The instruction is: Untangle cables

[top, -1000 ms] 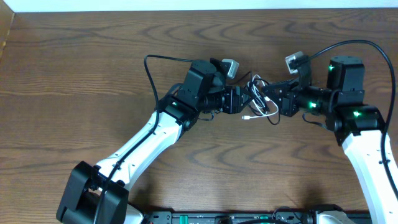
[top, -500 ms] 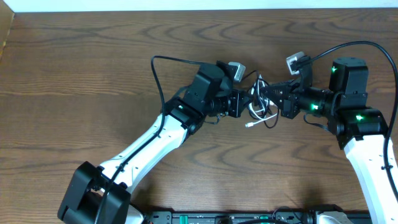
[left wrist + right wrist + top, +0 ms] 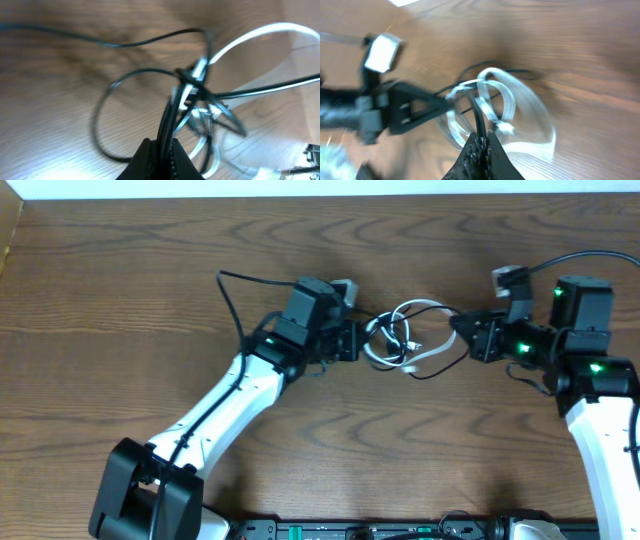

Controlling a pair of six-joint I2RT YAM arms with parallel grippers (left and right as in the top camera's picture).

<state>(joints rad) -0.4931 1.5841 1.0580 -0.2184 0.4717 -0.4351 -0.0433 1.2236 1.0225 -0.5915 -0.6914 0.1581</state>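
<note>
The cables hang stretched between my two grippers above the middle of the wooden table. The white cable makes several loops; the thin black cable winds through them. My left gripper is at the bundle's left end, shut on black cable strands, with the white cable looping behind. My right gripper holds the right end, shut on a black cable strand. In the right wrist view the white cable arcs over the table, and the left gripper shows beyond it.
The left arm's thick black wiring arcs up behind its wrist. The right arm's wiring curves over its wrist. The table's far edge runs along the top, and its left edge is at the far left.
My left gripper has shut on the black cable and pulled left. The right gripper has drawn right. The bundle has stretched wider and its loops have opened.
</note>
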